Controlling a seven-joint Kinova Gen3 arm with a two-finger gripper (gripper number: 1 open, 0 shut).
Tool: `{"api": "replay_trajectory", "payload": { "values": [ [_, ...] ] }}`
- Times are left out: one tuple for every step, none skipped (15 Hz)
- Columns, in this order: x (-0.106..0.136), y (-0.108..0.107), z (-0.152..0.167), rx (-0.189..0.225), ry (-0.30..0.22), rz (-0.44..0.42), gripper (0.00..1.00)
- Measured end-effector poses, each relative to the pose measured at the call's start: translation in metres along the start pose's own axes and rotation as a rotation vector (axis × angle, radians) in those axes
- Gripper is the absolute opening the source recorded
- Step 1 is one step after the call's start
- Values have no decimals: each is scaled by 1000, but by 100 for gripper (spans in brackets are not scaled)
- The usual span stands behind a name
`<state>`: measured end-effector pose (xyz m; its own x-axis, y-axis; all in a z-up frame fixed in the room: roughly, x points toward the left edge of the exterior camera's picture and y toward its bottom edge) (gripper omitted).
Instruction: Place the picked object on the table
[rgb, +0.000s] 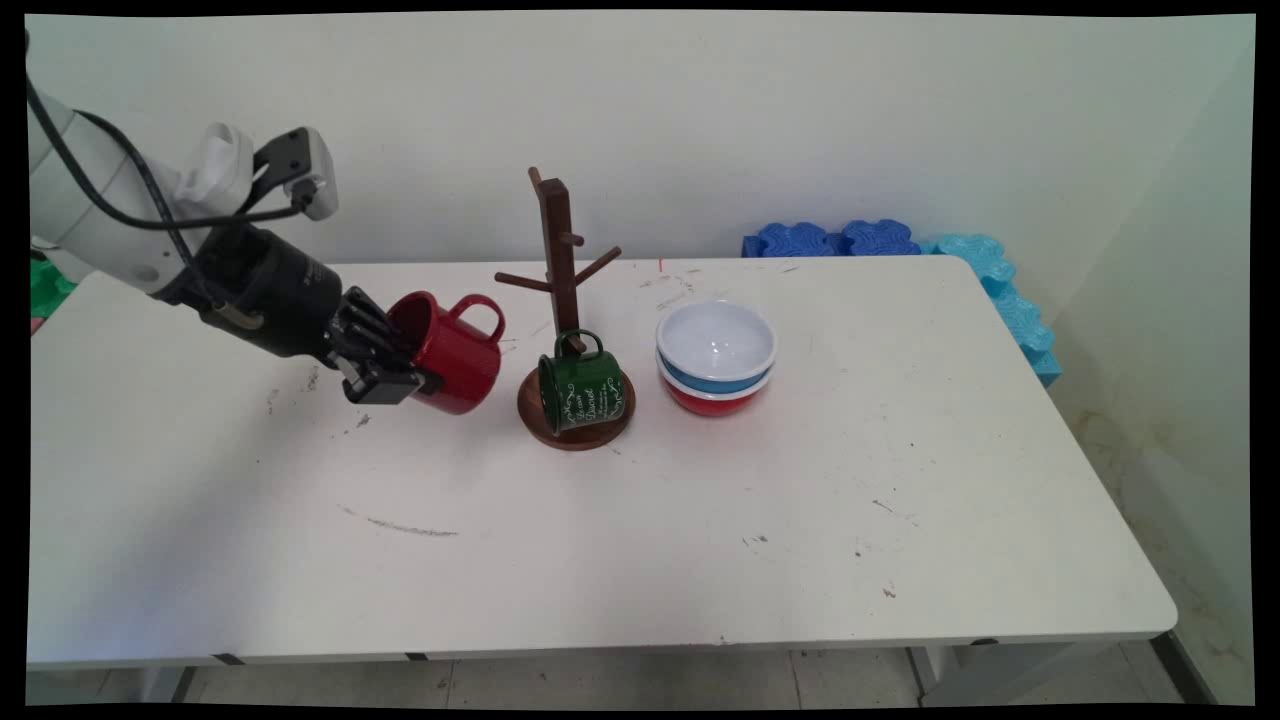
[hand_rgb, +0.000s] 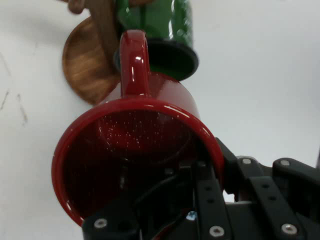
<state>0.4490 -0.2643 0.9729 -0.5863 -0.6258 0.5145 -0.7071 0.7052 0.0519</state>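
Arm enters from upper left, angled down toward the right, black cables looped over the white link. Black two-finger gripper (rgb: 405, 372) sits low over the left part of the white bench (rgb: 600, 520), pointing right and slightly down.

Jaws are clamped on the rim of the glossy red enamel mug (rgb: 448, 352): hand view shows one finger inside the mug (hand_rgb: 150, 165) and the other outside the wall at lower right, so it's a rim pinch, not a body wrap. Mug is tipped on its side, mouth facing back toward the gripper, handle on top. From the main view I can't tell whether its lower edge touches the bench or hangs just off it.

Just right of the red mug: dark brown wooden mug tree with round base (rgb: 572, 330), upright, pegs sticking out on both sides. A dark green enamel mug with white lettering (rgb: 582, 388) hangs by its handle on a low peg, tilted, body down over the round base. In the hand view the red mug's handle lines up with the green mug (hand_rgb: 160, 25) and the tree base (hand_rgb: 87, 65) beyond it; the two mugs are close but apart in the main view.

Further right, near the tree: stack of bowls, white bowl with blue outside (rgb: 716, 345) nested in a red bowl (rgb: 712, 400).

Back right corner: blue foam interlocking pieces (rgb: 900, 245) against the wall, running down the bench's right side.
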Motion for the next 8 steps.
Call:
{"api": "replay_trajectory", "payload": {
  "values": [
    [-3, -5, 2, 11, -12, 15, 0],
    [-4, -8, 3, 20, -22, 28, 0],
    [-6, -12, 5, 28, -32, 42, 0],
    [-7, -17, 7, 36, -43, 59, 0],
    [-8, -22, 9, 43, -54, 78, 0],
    [-8, -26, 11, 48, -63, 93, 0],
    [-8, -31, 14, 54, -73, 111, 0],
    [-9, -35, 16, 59, -82, 127, 0]
  ]
}}
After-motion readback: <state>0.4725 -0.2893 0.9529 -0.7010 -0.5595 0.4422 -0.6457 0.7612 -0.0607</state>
